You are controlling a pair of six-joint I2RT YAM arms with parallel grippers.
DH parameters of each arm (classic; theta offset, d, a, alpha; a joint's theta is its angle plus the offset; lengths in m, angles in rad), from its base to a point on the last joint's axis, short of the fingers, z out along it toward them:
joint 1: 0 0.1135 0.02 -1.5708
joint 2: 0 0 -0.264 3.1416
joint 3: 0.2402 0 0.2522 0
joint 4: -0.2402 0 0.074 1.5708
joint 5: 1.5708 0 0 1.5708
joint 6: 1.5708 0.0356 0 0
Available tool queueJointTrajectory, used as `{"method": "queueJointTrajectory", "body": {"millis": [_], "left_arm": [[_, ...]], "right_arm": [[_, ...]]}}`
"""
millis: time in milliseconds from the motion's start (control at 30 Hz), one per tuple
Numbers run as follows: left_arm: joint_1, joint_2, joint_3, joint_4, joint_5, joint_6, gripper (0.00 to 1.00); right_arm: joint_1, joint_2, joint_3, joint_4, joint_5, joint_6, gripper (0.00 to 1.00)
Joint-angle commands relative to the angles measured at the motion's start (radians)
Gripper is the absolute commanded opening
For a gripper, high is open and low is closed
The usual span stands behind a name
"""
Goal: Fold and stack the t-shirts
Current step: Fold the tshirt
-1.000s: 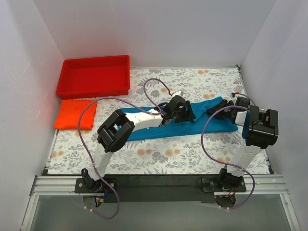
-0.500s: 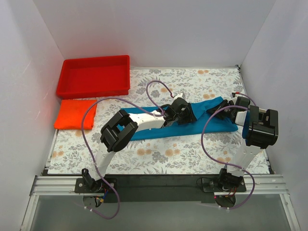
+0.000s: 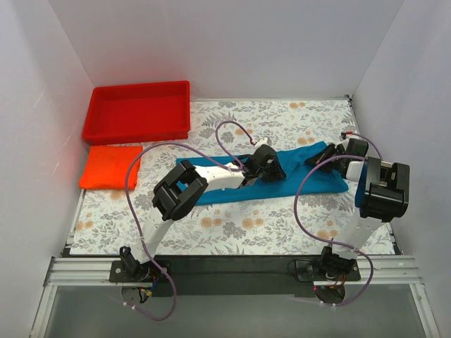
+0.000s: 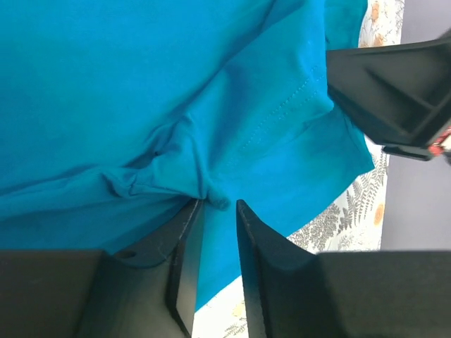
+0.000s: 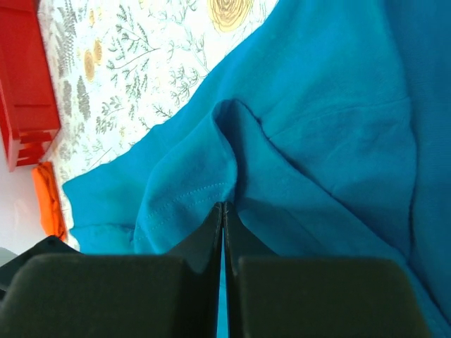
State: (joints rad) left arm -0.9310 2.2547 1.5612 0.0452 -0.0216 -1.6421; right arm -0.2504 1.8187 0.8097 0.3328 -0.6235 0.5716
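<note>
When viewed from the top external camera, shows the plain teal-blue cloth t-shirt (image 3: 299, 179) stretched as a long band across the middle of the floral-print surface (image 3: 246, 225). Held near mid-length by the left end effector (image 3: 273, 169) and at its right end by the right end effector (image 3: 317, 162). Reads as a two-point hold for carrying one part of the cloth over the rest. Leaves the bright orange-red cloth t-shirt (image 3: 109, 167) folded at the far left, just in front of the rigid red plastic tray (image 3: 137, 132), probably as the base of the stack. Against a second ago, finds the left arm reaching further right with its elbow closer to the cloth. Finds the right end effector edged slightly toward the back wall, and the orange-red shirt and tray unmoved.

When viewed from the left wrist, shows the left end effector (image 4: 218, 205) narrowed to a slim gap, with a bunched ridge of teal cloth gathered at its tips. Looks like a pinch on the shirt, meant to lift a fold line. Catches the right end effector (image 4: 394, 91) at the upper right, over the hem.

When viewed from the right wrist, shows the right end effector (image 5: 224, 205) pressed fully together on a raised fold of teal cloth beside a stitched hem. Appears to anchor that end for the fold.
</note>
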Motion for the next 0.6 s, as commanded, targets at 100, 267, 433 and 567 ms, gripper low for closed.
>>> {"method": "queueJointTrajectory", "body": {"millis": [100,267,433,567], "left_arm": [[-0.005,-0.030,-0.015,0.008,-0.072,-0.005,0.19],[-0.005,-0.017,-0.013,0.002,-0.084,-0.005,0.15],[-0.003,-0.012,-0.007,-0.007,-0.086,-0.012,0.15],[-0.003,-0.017,0.002,-0.033,-0.106,-0.019,0.09]], "right_arm": [[-0.006,-0.090,0.097,-0.170,0.109,-0.133,0.01],[-0.006,-0.134,0.172,-0.325,0.203,-0.225,0.01],[-0.006,-0.139,0.220,-0.399,0.257,-0.260,0.01],[-0.006,-0.116,0.249,-0.428,0.261,-0.263,0.01]]}}
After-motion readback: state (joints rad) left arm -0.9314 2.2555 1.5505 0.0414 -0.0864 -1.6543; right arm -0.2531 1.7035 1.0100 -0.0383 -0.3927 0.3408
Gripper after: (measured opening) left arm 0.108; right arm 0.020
